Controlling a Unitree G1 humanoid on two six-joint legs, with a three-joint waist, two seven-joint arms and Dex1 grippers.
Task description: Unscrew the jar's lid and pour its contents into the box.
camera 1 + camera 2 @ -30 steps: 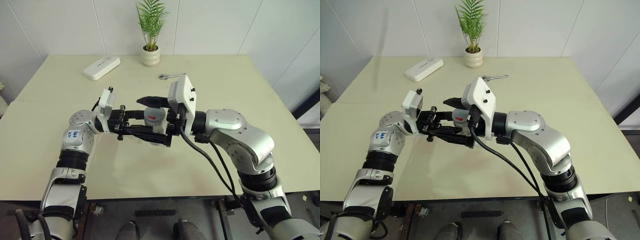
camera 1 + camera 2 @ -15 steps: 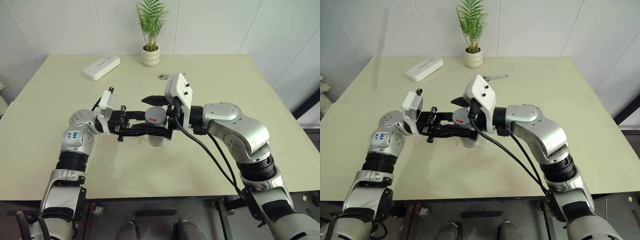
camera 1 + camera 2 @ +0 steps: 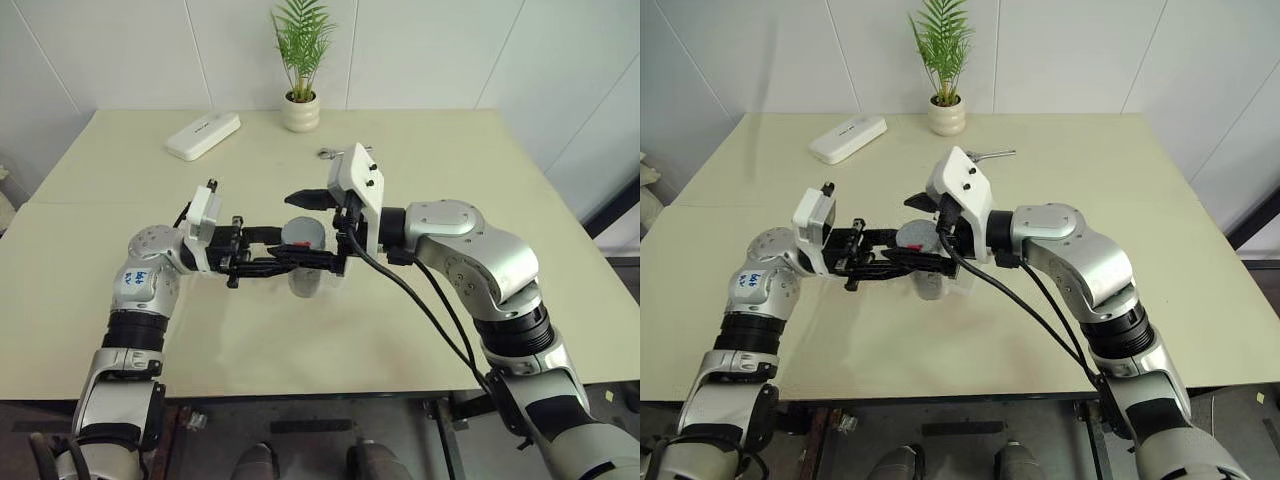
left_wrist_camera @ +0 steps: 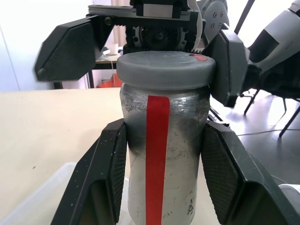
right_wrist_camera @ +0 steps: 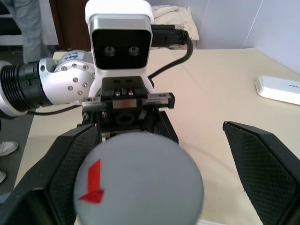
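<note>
The jar (image 4: 164,154), a silvery cylinder with a red stripe, stands upright between the pads of my left gripper (image 3: 310,262), which is shut on its body. Its grey lid (image 5: 140,183), marked red on top, sits on the jar. My right gripper (image 5: 154,154) is open and reaches in from the opposite side. Its fingers (image 5: 61,164) stand wide on either side of the lid, with a gap on one side only. A corner of the clear box (image 4: 37,197) shows just below the jar. The contents are hidden inside the jar.
At the back of the table lie a flat white case (image 3: 203,135), a white plant pot (image 3: 300,110) and a metal wrench (image 3: 335,152). Both arms meet over the table's middle, with bare tabletop to the left and right.
My right gripper has moved a little farther across the table and now straddles the lid, still open. The left gripper keeps its hold on the jar in about the same place.
</note>
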